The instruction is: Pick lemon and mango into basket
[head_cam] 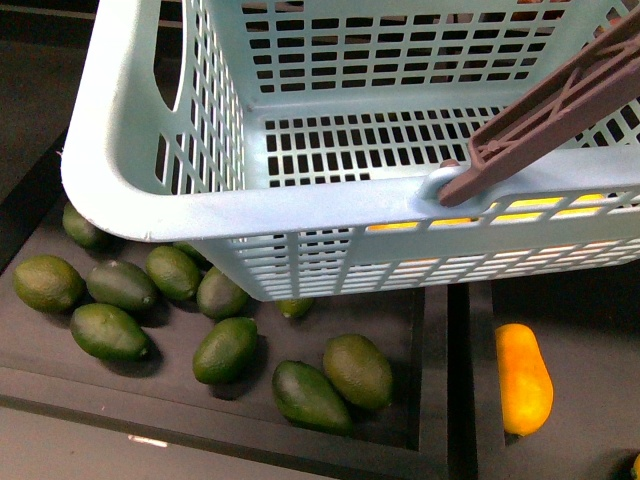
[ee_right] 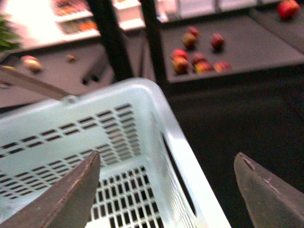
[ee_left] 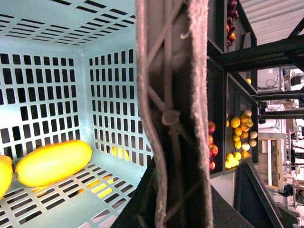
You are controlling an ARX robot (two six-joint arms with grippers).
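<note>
Because the basket point(head_cam: 300, 205) is hung above the shelf point(head_cam: 395, 325) of green fruits point(head_cam: 225, 350) to receive fruit, its handle point(ee_left: 171, 118) is judged clamped by the left gripper point(ee_left: 183, 216). The right gripper point(ee_right: 167, 159) is held spread and empty over the basket's rim. The apparent lemon point(ee_left: 52, 161) is laid near a corner of the basket floor, touched by a cropped yellow fruit point(ee_left: 3, 175); a mango point(head_cam: 523, 378) is seen in the shelf's right compartment.

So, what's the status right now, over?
Right hand open, empty, over basket. Two yellow fruits inside. Left hand at the handle, grip unclear. Orange-yellow fruit on shelf.
</note>
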